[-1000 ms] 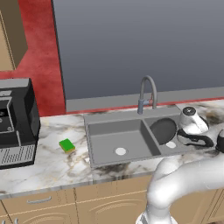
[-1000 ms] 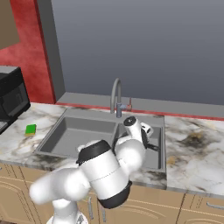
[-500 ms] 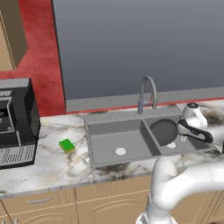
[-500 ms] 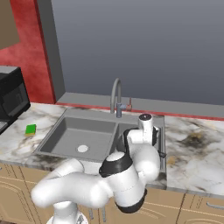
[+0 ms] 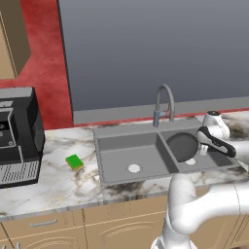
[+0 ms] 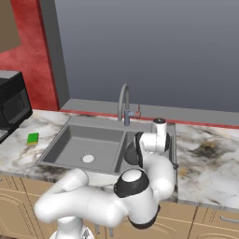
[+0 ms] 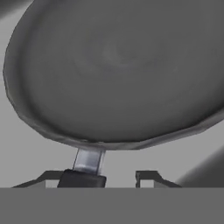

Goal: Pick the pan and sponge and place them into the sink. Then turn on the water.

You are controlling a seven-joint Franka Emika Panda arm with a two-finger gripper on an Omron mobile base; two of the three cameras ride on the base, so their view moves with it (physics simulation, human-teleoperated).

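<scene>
right sink (image 5: 116, 141) basin holds pan (image 5: 182, 146), handle toward parted tool (image 7: 114, 178).

Even flat rendered light, faint soft shadows, no glare, hand view close-up blurry

We're looking at a glossy white arm (image 6: 93, 205) of rounded segments, dark joint bands showing near the sink (image 6: 70, 149), ending in small dark fingertips (image 7: 82, 178).
</scene>
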